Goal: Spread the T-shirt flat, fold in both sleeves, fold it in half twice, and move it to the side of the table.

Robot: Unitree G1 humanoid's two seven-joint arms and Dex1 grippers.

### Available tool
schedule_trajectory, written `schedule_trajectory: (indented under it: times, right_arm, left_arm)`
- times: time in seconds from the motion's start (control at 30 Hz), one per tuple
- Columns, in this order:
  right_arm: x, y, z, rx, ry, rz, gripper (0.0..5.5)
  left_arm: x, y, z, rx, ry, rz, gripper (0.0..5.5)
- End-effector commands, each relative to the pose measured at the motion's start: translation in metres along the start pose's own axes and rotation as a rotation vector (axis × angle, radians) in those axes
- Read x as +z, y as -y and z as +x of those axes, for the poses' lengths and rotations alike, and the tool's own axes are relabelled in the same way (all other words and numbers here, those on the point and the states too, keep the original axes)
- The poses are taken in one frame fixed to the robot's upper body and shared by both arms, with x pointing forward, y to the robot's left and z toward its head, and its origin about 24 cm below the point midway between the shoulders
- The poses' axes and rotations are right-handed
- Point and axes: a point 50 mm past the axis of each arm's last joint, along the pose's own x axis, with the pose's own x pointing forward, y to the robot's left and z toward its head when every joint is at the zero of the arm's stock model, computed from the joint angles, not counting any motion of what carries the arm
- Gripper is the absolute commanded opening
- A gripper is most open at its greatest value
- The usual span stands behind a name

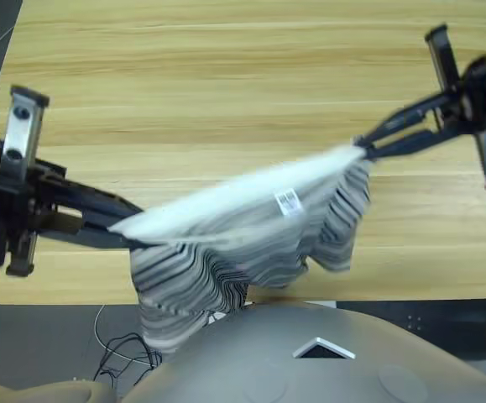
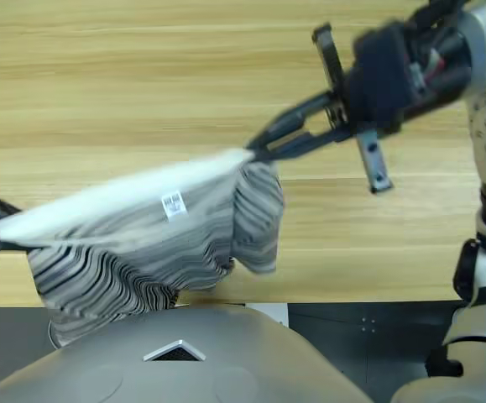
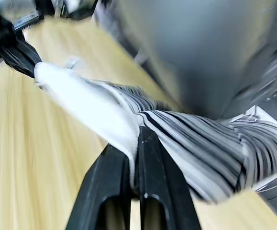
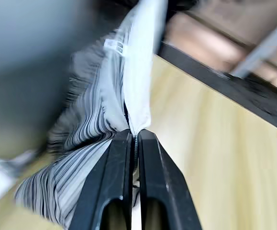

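A black-and-white striped T-shirt [image 1: 226,252] with a white edge and a small label [image 1: 287,201] hangs stretched above the near edge of the wooden table [image 1: 226,75]. My left gripper [image 1: 123,228] is shut on its left end, low at the near left. My right gripper [image 1: 362,151] is shut on the other end, higher and to the right. In the left wrist view the fingers [image 3: 150,163] pinch the white edge of the T-shirt [image 3: 215,148]. The right wrist view has its fingers [image 4: 121,158] clamped on the T-shirt [image 4: 95,120]. The cloth sags in folds below the taut edge.
The wooden table stretches bare to the far side and both flanks. Dark floor [image 1: 49,344] with loose cables [image 1: 125,348] lies below the near table edge.
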Motion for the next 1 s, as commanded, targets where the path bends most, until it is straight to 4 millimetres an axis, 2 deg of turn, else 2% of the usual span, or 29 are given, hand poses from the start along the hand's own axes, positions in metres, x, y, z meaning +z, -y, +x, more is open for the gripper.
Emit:
schedule_trajectory:
  times: [0.03, 0.1, 0.17, 0.23, 0.27, 0.33, 0.43, 0.5, 0.6, 0.67, 0.73, 0.83, 0.9, 0.93, 0.97, 1.0]
  right_arm:
    - [-0.042, 0.049, 0.017, -0.27, -0.168, 0.009, 0.1]
    - [-0.061, 0.074, 0.019, -0.41, -0.267, 0.007, 0.1]
    - [-0.069, 0.109, 0.013, -0.615, -0.415, -0.041, 0.1]
    - [-0.06, 0.142, 0.0, -0.856, -0.574, -0.139, 0.1]
    - [-0.048, 0.157, -0.009, -0.995, -0.665, -0.24, 0.1]
    - [-0.012, 0.179, -0.026, -1.262, -0.764, -0.487, 0.1]
    - [0.04, 0.191, -0.043, -1.532, -0.784, -0.831, 0.1]
    - [0.061, 0.192, -0.046, -1.619, -0.763, -1.04, 0.1]
    - [0.07, 0.191, -0.04, -1.643, -0.701, -1.225, 0.1]
    - [0.064, 0.189, -0.032, -1.6, -0.683, -1.291, 0.1]
    - [0.051, 0.187, -0.024, -1.54, -0.669, -1.271, 0.1]
    - [0.018, 0.18, -0.013, -1.42, -0.625, -1.121, 0.1]
    - [-0.008, 0.171, -0.002, -1.31, -0.561, -0.949, 0.1]
    - [-0.025, 0.164, 0.004, -1.224, -0.534, -0.826, 0.1]
    - [-0.041, 0.156, 0.009, -1.13, -0.512, -0.71, 0.1]
    - [-0.059, 0.145, 0.013, -1.021, -0.481, -0.578, 0.1]
  left_arm:
    - [-0.063, -0.058, -0.004, 0.259, -0.407, 0.084, 0.11]
    - [-0.094, -0.093, -0.007, 0.352, -0.671, 0.149, 0.11]
    - [-0.114, -0.136, -0.018, 0.49, -0.96, 0.266, 0.11]
    - [-0.112, -0.177, -0.033, 0.681, -1.186, 0.433, 0.11]
    - [-0.103, -0.194, -0.042, 0.798, -1.277, 0.541, 0.11]
    - [-0.072, -0.218, -0.061, 1.068, -1.356, 0.734, 0.11]
    - [-0.026, -0.236, -0.077, 1.434, -1.245, 0.88, 0.11]
    - [-0.005, -0.242, -0.08, 1.59, -1.165, 0.963, 0.11]
    - [0.006, -0.243, -0.08, 1.695, -1.102, 1.064, 0.11]
    - [-0.006, -0.241, -0.078, 1.675, -1.11, 1.051, 0.11]
    - [-0.032, -0.234, -0.072, 1.585, -1.152, 0.998, 0.11]
    - [-0.093, -0.212, -0.054, 1.341, -1.199, 0.807, 0.11]
    - [-0.137, -0.182, -0.037, 1.102, -1.182, 0.716, 0.11]
    - [-0.159, -0.16, -0.026, 0.933, -1.143, 0.677, 0.11]
    - [-0.173, -0.139, -0.016, 0.788, -1.082, 0.644, 0.11]
    - [-0.185, -0.11, -0.002, 0.595, -0.971, 0.596, 0.11]
